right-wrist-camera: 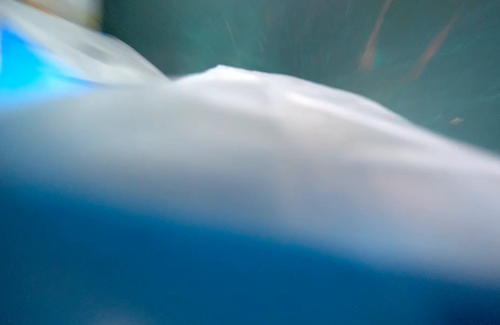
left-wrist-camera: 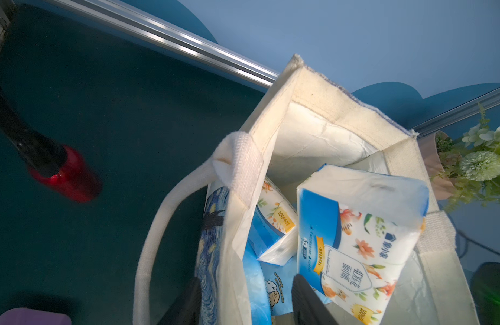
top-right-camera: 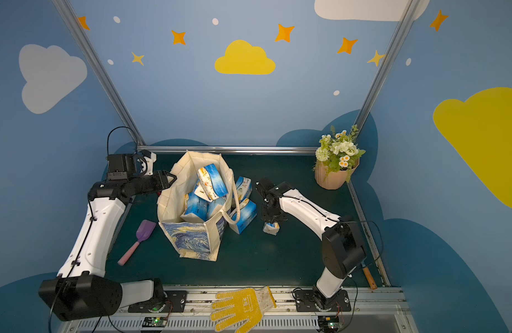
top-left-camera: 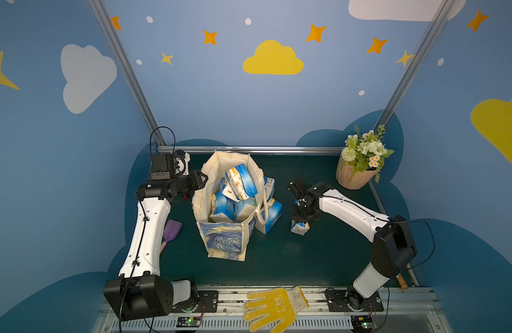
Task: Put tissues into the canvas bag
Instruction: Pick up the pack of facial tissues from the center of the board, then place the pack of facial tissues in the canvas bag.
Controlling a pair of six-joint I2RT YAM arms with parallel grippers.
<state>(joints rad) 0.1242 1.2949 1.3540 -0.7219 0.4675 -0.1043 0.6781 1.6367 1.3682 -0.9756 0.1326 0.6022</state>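
**Shaky pickup beside a crowded bag**

Down on a lone tissue pack [top-left-camera: 300, 228] with the right gripper [top-left-camera: 299, 221], at 3 o'clock from the canvas bag [top-left-camera: 220, 245]. Cannot tell the finger spread there, all blur up close. Straddling the bag's 9 o'clock rim with the left gripper [top-left-camera: 202, 179] open. Could grab only soft wrapper and drop it, snag the strap [top-left-camera: 265, 209], or bounce off the heaped pack [top-left-camera: 240, 180].

Both top views are evenly lit and sharp; the frame rails [top-left-camera: 127, 72] bow near the edges. Left wrist view is dim, brightest on the canvas bag [left-wrist-camera: 327, 112] lining. Right wrist view is wholly blurred, tissue pack [right-wrist-camera: 243, 140] unfocused.
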